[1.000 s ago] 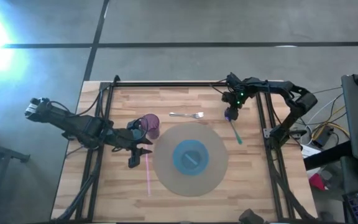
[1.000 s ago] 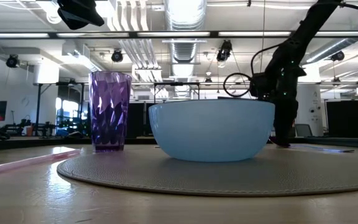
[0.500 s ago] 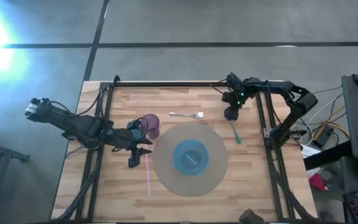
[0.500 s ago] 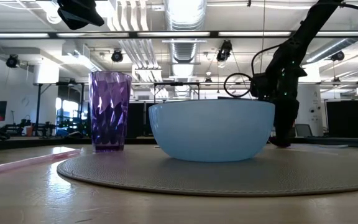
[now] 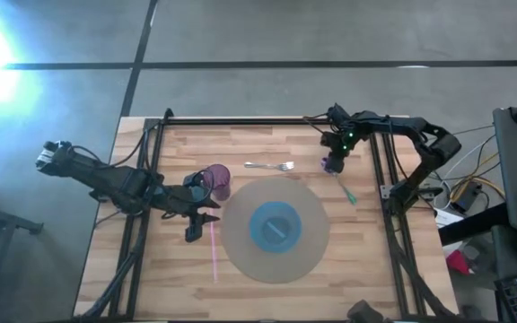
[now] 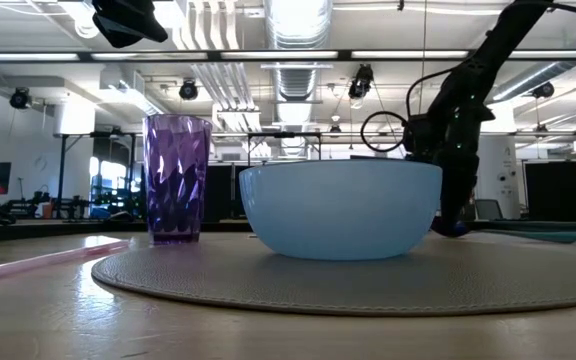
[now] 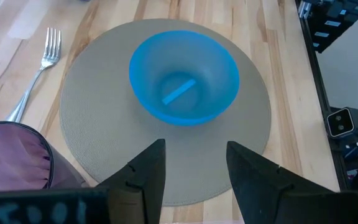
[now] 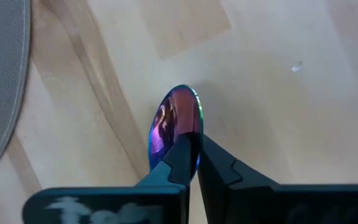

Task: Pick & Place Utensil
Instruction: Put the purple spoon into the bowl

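A spoon with a shiny purple bowl [image 8: 169,118] and a teal handle [image 5: 346,192] lies at the table's far right, beside the round grey mat [image 5: 240,242]. My right gripper [image 5: 332,165] points down, shut on it. A silver fork [image 5: 270,166] lies flat on the wood beyond the mat. A blue bowl [image 5: 277,226] stands on the mat. My left gripper [image 5: 200,224] hovers open by the purple cup [image 5: 218,181], touching nothing. My right gripper pinches the spoon at the bowl's handle end [image 8: 180,138] between its two fingertips, from above and pointing down. The bowl juts out past the fingertips; the handle trails toward the near right. Whether the spoon is clear of the wood, I cannot tell.
A pink straw [image 5: 214,247] lies on the wood left of the mat. Black frame rails [image 5: 377,170] run along the table's left, right and far sides. Bare wood lies to the right of the mat.
My right gripper has shut on the spoon's bowl end. The teal handle's free end has swung a little toward the table's right edge, while the bowl end has stayed under the gripper.
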